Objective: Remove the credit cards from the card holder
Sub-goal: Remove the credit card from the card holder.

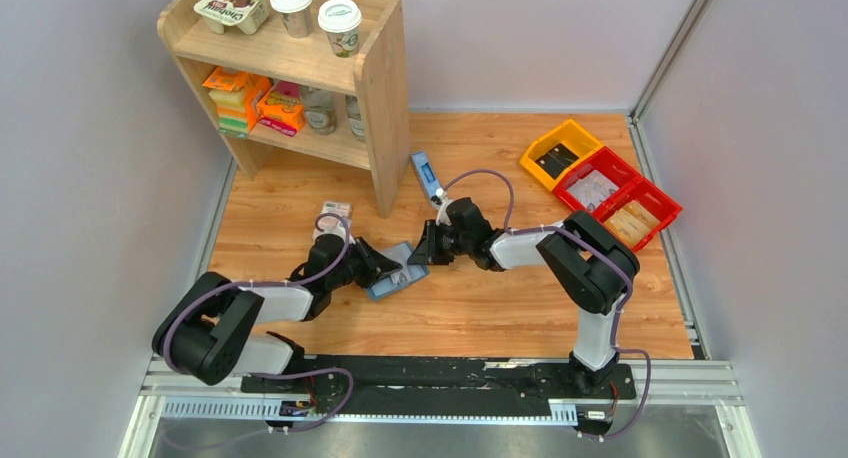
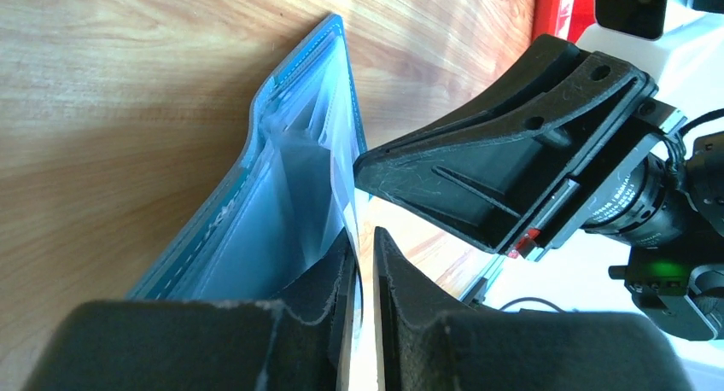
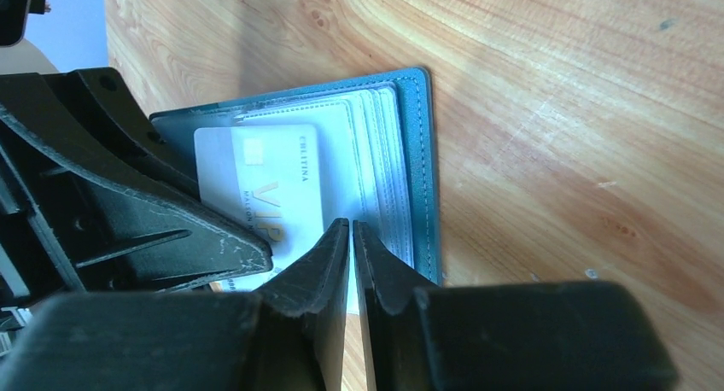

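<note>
Flat teal-blue fabric card holder (image 1: 393, 281) lying open on the light wooden tabletop (image 1: 500, 308), near its middle, between the tips of the two arms. Inside it, pale blue pocket leaves (image 2: 299, 203) fanned up off the cover, with a white plastic card lettered VIP in gold (image 3: 256, 182) foremost among them. Left gripper (image 2: 363, 237) at the holder's left edge, jaws nearly together and closing on the edge of one thin pale leaf. Right gripper (image 3: 351, 229) at the opposite edge, tip to tip with the left one, jaws down to a slit with a thin white edge caught in it; card or pocket leaf, impossible to tell. Just behind the right gripper, a narrow long blue-and-white box (image 1: 425, 176) flat on the wood. Behind the left arm, a pink-and-white patterned flat pack (image 1: 334, 218), apart from the holder. Further back on the left, a two-tier wooden shelf unit (image 1: 385, 98), bearing on top two lidded white paper cups (image 1: 340, 23) and a brown-and-white multipack of small tubs (image 1: 232, 5), and on the lower tier orange and green cartons (image 1: 245, 98). Far right, well apart from the holder, a yellow plastic bin (image 1: 575, 128) touching red plastic bins (image 1: 617, 158).
</note>
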Motion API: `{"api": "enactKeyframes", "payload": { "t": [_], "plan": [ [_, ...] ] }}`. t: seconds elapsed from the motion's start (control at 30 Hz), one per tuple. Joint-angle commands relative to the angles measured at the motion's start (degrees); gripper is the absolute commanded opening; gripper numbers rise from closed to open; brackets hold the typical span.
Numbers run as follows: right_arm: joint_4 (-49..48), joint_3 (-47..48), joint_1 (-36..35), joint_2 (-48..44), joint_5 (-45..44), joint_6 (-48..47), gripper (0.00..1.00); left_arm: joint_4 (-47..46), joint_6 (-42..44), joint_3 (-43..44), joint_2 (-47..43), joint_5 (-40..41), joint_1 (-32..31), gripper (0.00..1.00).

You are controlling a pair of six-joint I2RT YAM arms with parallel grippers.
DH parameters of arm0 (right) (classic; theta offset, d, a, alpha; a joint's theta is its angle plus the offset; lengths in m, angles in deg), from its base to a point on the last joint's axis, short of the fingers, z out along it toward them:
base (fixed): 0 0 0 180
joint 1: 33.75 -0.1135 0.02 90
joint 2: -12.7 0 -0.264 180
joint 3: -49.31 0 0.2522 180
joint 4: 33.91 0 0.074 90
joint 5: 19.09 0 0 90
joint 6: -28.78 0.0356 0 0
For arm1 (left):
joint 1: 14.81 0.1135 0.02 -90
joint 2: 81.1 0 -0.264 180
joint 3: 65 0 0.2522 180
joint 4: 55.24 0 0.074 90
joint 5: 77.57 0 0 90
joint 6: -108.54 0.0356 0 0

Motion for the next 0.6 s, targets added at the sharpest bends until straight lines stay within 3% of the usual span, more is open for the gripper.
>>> {"api": "enactKeyframes", "payload": {
  "t": [0.0, 0.23, 0.57],
  "plan": [
    [11.76, -2.62, 0.27, 5.4, -8.5, -3.03, 0.17, 1.75, -0.13, 0.74, -6.53, -1.42, 0.13, 0.17],
    [11.67, -2.27, 0.36, 5.4, -8.5, -3.03, 0.17, 12.56, 2.51, 0.74, -13.47, 1.14, 0.31, 0.05],
    [11.14, -1.31, 0.45, 4.26, -7.53, -2.85, 0.18, 30.4, 6.72, 1.35, -26.13, 7.2, 0.57, 0.0]
  ]
}}
